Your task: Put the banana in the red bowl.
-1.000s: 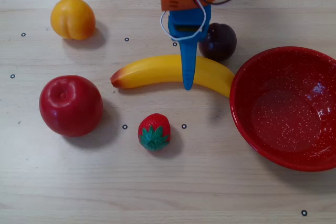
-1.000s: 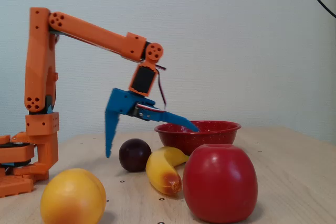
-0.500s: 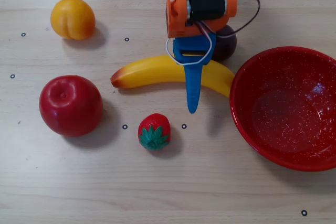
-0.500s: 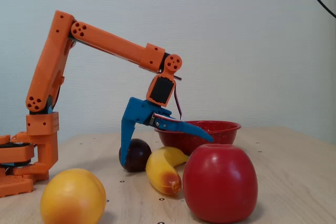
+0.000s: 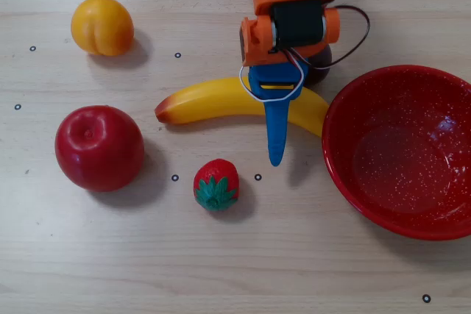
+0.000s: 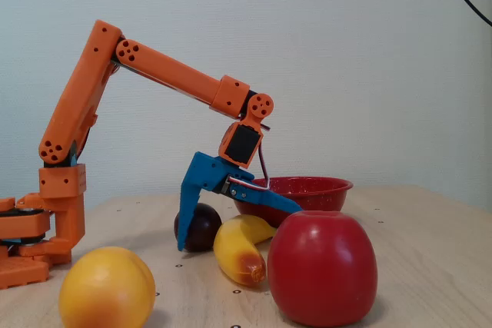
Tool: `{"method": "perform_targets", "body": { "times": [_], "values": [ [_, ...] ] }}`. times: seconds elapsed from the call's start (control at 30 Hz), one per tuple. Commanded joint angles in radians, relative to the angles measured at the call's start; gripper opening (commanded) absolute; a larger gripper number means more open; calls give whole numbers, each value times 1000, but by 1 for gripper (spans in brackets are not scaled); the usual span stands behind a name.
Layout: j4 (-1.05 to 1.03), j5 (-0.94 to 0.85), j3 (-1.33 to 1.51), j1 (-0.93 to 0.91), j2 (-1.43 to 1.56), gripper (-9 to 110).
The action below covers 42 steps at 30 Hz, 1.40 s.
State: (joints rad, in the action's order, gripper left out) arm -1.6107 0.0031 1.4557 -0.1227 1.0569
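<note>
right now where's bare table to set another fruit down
Overhead view: a wide bare strip along the near edge below the strawberry and apple; another between peach and arm. Crowded where gripper, banana, plum and red bowl bunch.

An overhead camera looks straight down on the wooden table (image 5: 88, 255), close enough that the arm's base is cut off at the top edge. A fixed camera sits low at table height, facing a pale wall. Both views share the banana (image 5: 213, 101) (image 6: 240, 250), red bowl (image 5: 401, 152) (image 6: 311, 187) and apple (image 5: 99, 147) (image 6: 323, 266).
</note>
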Motion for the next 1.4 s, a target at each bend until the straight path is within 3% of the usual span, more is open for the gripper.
{"method": "perform_targets", "body": {
  "times": [0.0, 1.17, 1.37],
  "values": [
    [9, -31, -81, -12, 51, 83],
    [38, -58, -31, 25, 49, 71],
    [32, -64, -29, 29, 51, 61]
  ]
}}
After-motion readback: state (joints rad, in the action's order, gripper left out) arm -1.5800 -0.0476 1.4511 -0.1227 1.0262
